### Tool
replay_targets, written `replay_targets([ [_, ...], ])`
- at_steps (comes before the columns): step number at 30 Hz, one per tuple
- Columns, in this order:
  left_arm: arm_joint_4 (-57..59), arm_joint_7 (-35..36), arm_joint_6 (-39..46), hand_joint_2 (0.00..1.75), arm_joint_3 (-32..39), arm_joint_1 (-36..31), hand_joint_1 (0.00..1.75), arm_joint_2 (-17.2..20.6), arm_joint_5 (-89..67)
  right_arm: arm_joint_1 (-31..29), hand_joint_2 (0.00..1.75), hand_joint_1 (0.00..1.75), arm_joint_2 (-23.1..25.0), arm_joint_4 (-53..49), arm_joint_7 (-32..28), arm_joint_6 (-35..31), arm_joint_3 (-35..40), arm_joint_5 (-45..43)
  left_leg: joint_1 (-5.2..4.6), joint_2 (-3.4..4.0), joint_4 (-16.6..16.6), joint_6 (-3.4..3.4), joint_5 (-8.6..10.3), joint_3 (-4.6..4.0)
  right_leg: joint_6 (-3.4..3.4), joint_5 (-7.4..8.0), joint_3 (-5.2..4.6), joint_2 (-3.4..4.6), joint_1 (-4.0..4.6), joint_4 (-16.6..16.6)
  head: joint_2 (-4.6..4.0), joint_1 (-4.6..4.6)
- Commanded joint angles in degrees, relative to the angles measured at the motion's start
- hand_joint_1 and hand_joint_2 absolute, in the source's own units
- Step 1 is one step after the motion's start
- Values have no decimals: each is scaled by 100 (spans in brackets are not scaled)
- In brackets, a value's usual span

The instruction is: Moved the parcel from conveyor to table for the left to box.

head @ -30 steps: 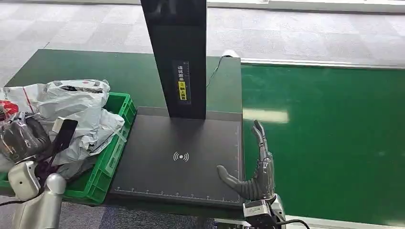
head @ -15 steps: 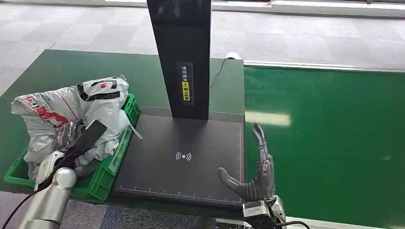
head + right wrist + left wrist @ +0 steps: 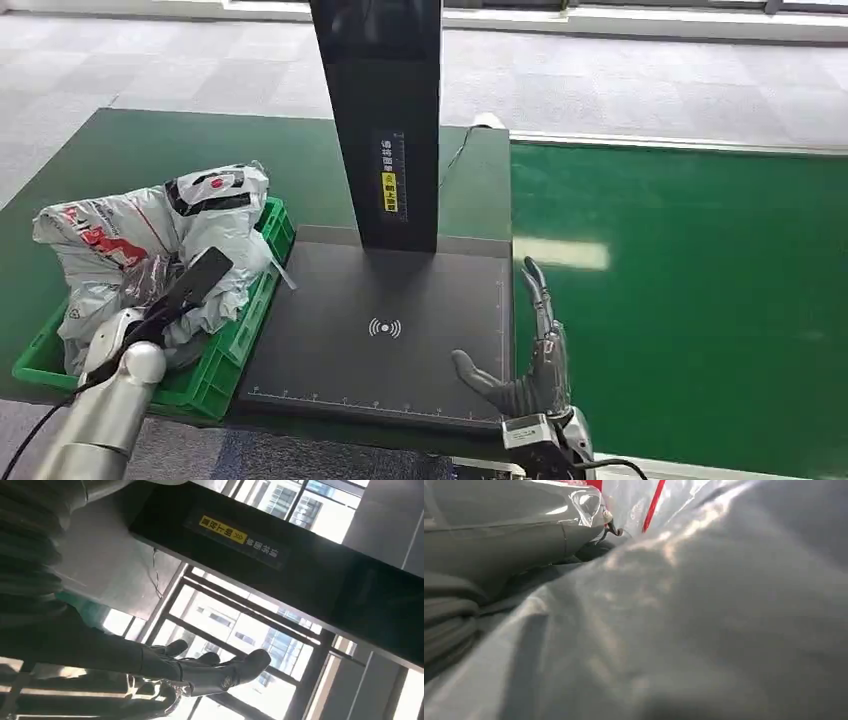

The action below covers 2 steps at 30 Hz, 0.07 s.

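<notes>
Fingers of right hand spread, empty, green conveyor, grey tiled floor

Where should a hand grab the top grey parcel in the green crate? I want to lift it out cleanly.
Probably the bunched upper fold of the grey parcel, coming from above: it is soft and crumpled, heaped over the green crate rim, whose walls block side approaches.

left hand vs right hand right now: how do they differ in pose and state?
Left hand sits down among the grey parcels in the green crate, pressed into the plastic; whether it grips one is unclear. Right hand holds nothing, fingers apart, thumb out.
Left hand is over the crate beside the scanner pad; right hand stands edge-on at the pad's other side, by the green conveyor.
Both are low, near the table's front edge.
</notes>
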Motion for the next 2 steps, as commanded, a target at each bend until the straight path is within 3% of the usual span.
replay_targets([
  [1,1260,105,435,175,-353,80,42,-49,-170,-201,175,0,-114,374,125,-25,176,-11,-1,5,2,2,28,-58,-9,35,-72,38,3,6,0,0],
  [2,1178,1,700,175,-284,100,0,-127,-76,-176,175,0,-121,354,125,-17,165,1,1,-4,14,0,17,-44,-11,20,-53,24,4,17,0,2],
])
